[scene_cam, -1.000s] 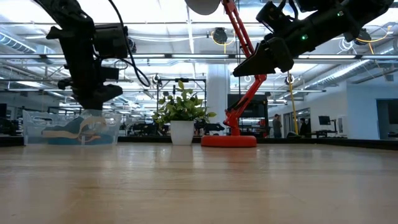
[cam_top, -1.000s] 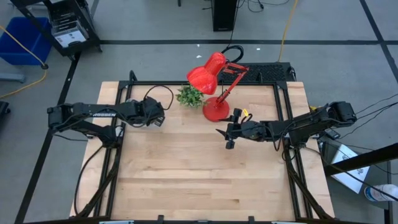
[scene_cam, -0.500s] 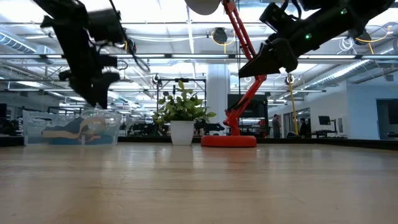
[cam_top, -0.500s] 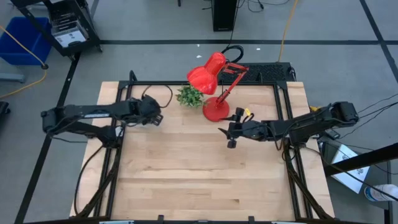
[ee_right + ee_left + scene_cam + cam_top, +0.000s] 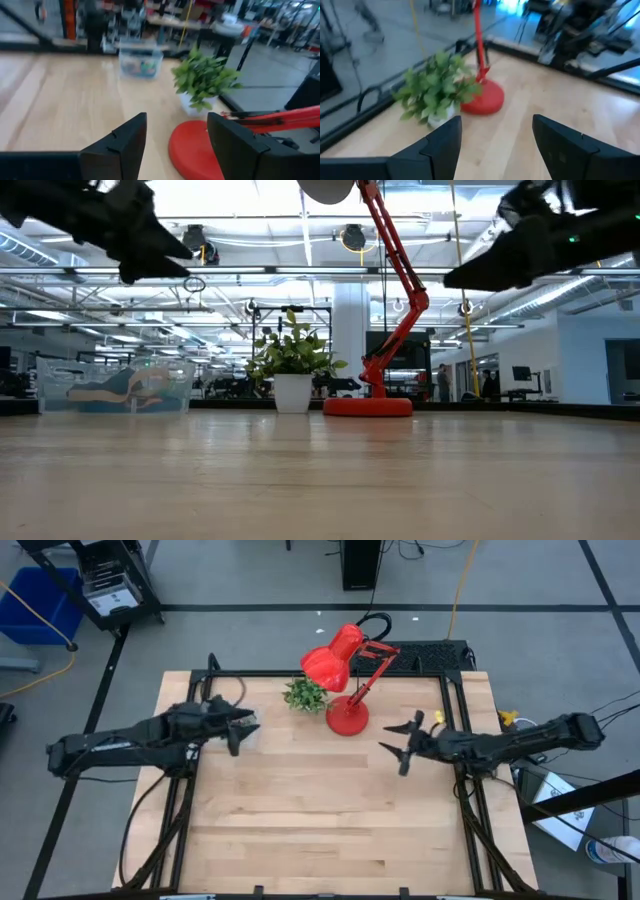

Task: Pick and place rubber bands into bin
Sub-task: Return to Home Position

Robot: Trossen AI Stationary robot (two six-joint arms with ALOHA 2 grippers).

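The clear bin (image 5: 115, 385) stands on the table at the far left, next to the plant, with rubber bands (image 5: 105, 392) of several colours lying inside it. It also shows in the right wrist view as the bin (image 5: 141, 62). My left gripper (image 5: 238, 730) hangs open high above the table, over the bin (image 5: 249, 730), with nothing between its fingers. My right gripper (image 5: 398, 744) is open and empty, raised over the table's right half, right of the lamp base. In the low view both grippers, left (image 5: 150, 255) and right (image 5: 500, 265), stay near the top.
A red desk lamp (image 5: 345, 690) and a small potted plant (image 5: 305, 694) stand at the far middle of the table. The wooden top (image 5: 320, 820) stretches bare toward the near edge. A black frame rail (image 5: 330, 675) runs round the table.
My left gripper has opened over the bin, risen and drawn back toward the table's left edge. My right gripper, open throughout, has risen and moved toward the table's right edge, away from the lamp base.
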